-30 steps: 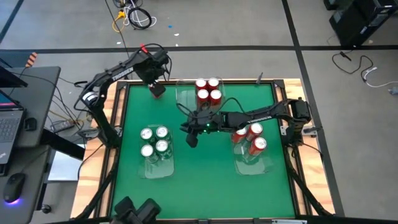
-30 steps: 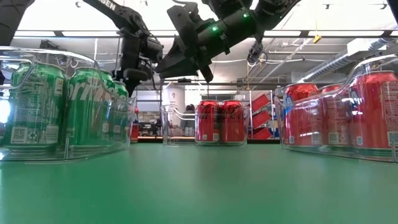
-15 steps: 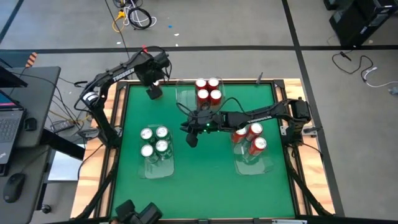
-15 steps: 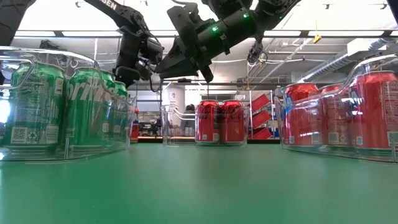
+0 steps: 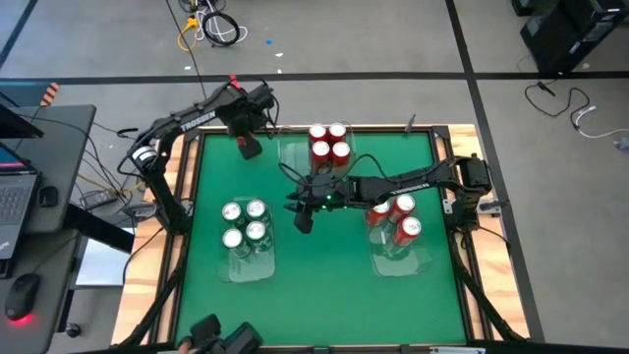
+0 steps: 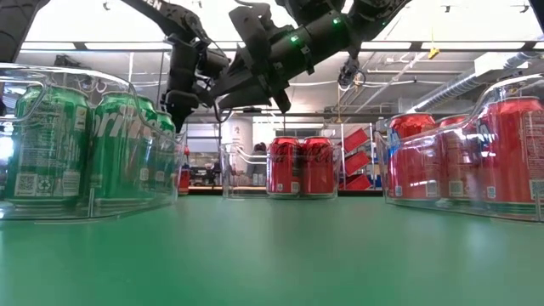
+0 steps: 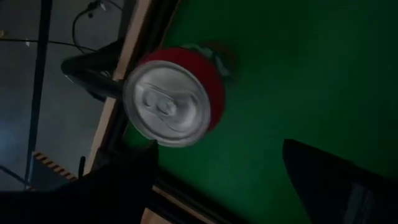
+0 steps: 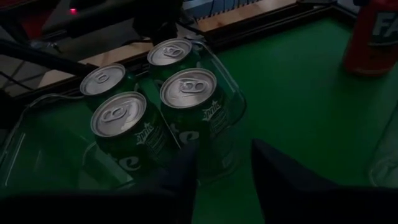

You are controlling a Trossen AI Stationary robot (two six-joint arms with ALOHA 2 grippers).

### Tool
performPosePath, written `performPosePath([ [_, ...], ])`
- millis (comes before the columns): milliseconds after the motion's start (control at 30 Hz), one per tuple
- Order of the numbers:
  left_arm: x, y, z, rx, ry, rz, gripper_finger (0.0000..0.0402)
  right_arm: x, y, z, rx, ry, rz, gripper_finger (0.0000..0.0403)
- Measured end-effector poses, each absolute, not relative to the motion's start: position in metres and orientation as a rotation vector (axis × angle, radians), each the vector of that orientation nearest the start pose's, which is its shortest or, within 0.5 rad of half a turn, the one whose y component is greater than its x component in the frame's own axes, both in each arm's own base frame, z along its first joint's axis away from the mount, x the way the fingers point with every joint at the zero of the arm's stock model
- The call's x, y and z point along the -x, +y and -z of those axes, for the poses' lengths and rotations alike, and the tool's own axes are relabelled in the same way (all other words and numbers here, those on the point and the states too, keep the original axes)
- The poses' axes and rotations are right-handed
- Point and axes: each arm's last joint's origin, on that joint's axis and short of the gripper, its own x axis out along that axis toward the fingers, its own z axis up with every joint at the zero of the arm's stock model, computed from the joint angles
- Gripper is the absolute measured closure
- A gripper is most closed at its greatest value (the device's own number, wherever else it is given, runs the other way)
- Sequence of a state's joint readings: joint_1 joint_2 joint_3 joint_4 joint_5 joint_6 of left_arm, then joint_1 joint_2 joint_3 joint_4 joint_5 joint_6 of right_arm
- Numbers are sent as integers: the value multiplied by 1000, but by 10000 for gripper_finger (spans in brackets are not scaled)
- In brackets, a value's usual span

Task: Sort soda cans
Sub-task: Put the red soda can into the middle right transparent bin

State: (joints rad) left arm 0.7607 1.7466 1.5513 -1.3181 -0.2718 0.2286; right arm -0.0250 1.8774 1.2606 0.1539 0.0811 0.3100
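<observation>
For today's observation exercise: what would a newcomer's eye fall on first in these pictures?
Probably the green cans, four packed in a clear tray on the table's left, against red cans in a tray at the far edge. Next, the right gripper hanging open over mid-table, and the left gripper open above a lone red can in the far left corner.

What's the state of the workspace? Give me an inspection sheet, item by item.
Surface: green table with three clear trays.
Job's things: four green cans in the left tray; four red cans in the back tray; three more reds in the right tray; one loose can, red, upright near the back-left edge.
Clutter: nothing seen.
Grippers: left gripper open above the loose can; right gripper open, empty, mid-table.
Cables: cables coiled on the floor behind the table.
Surroundings: desk with laptop at left.
</observation>
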Motion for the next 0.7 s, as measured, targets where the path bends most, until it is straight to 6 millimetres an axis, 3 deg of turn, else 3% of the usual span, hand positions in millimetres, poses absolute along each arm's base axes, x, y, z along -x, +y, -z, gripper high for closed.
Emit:
performPosePath([
  [300, -216, 249, -280, 239, 1544, -706, 22, -421, -10, -219, -278, 444, 167, 236],
  [700, -198, 272, -280, 378, 1390, -672, 14, -421, -10, -219, -272, 445, 165, 209],
])
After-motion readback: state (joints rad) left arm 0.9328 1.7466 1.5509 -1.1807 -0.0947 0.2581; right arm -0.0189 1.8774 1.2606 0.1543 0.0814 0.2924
